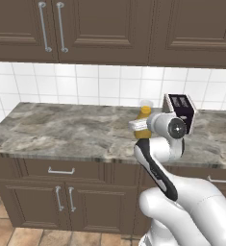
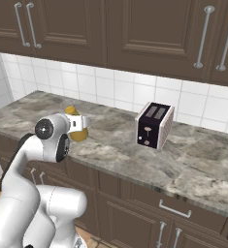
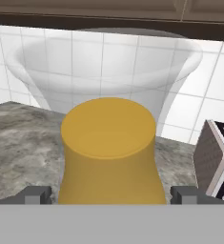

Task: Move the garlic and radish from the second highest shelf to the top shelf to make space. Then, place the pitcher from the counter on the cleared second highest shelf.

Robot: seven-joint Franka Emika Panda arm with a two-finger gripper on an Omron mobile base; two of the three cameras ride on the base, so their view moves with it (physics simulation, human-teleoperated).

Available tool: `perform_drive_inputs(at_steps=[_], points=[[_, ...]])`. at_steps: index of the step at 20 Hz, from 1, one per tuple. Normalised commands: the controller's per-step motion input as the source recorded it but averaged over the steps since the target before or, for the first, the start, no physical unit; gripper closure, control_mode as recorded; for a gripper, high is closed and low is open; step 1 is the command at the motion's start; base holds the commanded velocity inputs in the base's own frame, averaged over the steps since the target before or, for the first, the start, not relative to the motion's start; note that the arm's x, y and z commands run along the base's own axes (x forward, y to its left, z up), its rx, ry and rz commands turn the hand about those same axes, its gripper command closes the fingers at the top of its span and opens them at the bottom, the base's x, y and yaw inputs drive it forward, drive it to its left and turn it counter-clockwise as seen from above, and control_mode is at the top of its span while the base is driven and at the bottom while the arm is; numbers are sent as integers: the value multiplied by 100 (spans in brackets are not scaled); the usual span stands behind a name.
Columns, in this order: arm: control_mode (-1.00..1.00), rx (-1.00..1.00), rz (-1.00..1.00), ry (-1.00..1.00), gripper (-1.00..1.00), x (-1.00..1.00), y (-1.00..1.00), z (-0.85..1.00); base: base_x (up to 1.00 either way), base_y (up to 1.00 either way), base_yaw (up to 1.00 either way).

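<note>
One orange-yellow pitcher stands upright on the grey-brown marbled tabletop, and everything else here is placed against it. In the hand view its body sits squarely between the two dark fingertips, one tip on each side of it around mid-height; the tips look close to its sides, but whether they press on it cannot be told, so the end effector is spread to about the pitcher's width with the jug in its gap. Above the orange body a wide, clear whitish flared rim opens outward, with the white wall tiles showing through and behind it.

In the left base view the pitcher is partly covered by the white wrist, its whitish top peeking above it. The black-and-silver toaster stands just to the right of the pitcher, a little farther back toward the tiles. In the right base view the pitcher is tucked just beyond the arm's wrist joint, and the toaster stands well to its right on the same tabletop. Dark brown upper cabinets hang above the pitcher, and lower cabinets with metal handles sit beneath the tabletop edge in front of it.
</note>
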Motion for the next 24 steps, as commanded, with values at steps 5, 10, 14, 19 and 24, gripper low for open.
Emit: perform_drive_inputs(at_steps=[5,10,14,19,24], points=[[-100,0,7,15,100,-73,3,83,0,0,0],[-100,3,9,20,100,-35,9,18,0,0,0],[-100,7,3,17,100,-55,5,5,0,0,0],[-100,2,-1,-2,100,-89,0,1,0,0,0],[-100,0,-9,-16,100,-20,0,21,0,0,0]])
